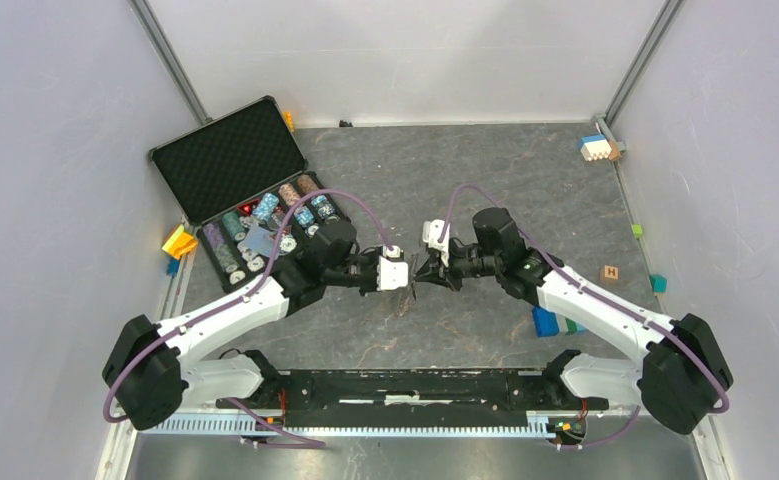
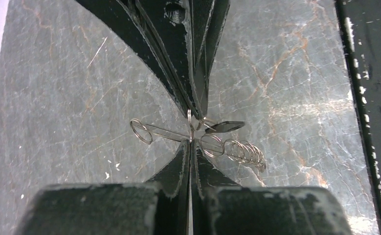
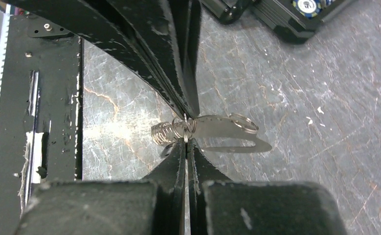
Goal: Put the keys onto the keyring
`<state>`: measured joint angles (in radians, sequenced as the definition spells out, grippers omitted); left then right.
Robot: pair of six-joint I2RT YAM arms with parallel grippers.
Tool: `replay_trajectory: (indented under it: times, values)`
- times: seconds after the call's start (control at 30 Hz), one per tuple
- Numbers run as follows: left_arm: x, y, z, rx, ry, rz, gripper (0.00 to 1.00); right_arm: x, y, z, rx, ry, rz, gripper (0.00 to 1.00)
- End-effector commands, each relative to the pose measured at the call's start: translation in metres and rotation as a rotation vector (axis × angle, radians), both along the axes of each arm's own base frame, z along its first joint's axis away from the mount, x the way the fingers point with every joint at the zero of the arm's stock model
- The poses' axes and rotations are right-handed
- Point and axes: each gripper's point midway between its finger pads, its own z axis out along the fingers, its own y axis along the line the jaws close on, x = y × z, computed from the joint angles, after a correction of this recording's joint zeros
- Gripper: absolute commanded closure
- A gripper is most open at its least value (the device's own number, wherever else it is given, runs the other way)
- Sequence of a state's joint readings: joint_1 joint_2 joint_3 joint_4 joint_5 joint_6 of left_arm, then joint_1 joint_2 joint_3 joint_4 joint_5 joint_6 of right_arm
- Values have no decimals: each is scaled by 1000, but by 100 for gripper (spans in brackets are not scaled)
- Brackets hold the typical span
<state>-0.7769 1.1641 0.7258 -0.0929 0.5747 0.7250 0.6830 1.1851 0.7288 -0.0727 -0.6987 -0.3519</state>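
My two grippers meet tip to tip above the middle of the table. The left gripper [image 1: 411, 283] [image 2: 190, 143] is shut, and so is the right gripper [image 1: 427, 274] [image 3: 185, 142]. Both pinch one small wire ring [image 2: 190, 122] [image 3: 185, 130] from opposite sides. From that ring hang the keyring [image 3: 227, 134], a flat grey metal piece with a long slot, a second wire ring [image 3: 243, 122] [image 2: 141, 131], and a coil of thin rings [image 3: 164, 132] [image 2: 247, 152]. A small dark flat piece [image 2: 225, 126] sits beside the coil; whether it is one of the keys I cannot tell.
An open black case [image 1: 227, 150] with poker chips stands at the back left, its corner close by in the right wrist view [image 3: 276, 14]. Toy blocks lie around: blue [image 1: 545, 320], a wooden cube [image 1: 610, 272], yellow [image 1: 178, 240]. The black base rail [image 1: 415, 385] runs along the near edge.
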Motion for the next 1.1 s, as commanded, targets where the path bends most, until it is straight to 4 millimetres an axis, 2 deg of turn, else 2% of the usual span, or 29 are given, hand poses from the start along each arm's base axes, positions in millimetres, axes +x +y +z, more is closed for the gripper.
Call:
replay_trajectory:
  times: [0.0, 0.1, 0.47, 0.87, 1.07]
  values:
    - [17, -3, 25, -59, -54, 108, 98, 15, 2, 14, 43, 14, -56, 100]
    - [25, -4, 31, -67, -26, 182, 98, 17, 3, 14, 41, 31, -62, 100]
    - [36, -9, 30, -39, 49, 288, 98, 16, 10, 23, 65, 54, -44, 100]
    - [42, -12, 34, -52, 162, 397, 98, 38, -2, 41, 144, 37, -147, 100]
    - [40, -15, 33, -58, 201, 397, 98, 44, -6, 40, 165, 62, -176, 100]
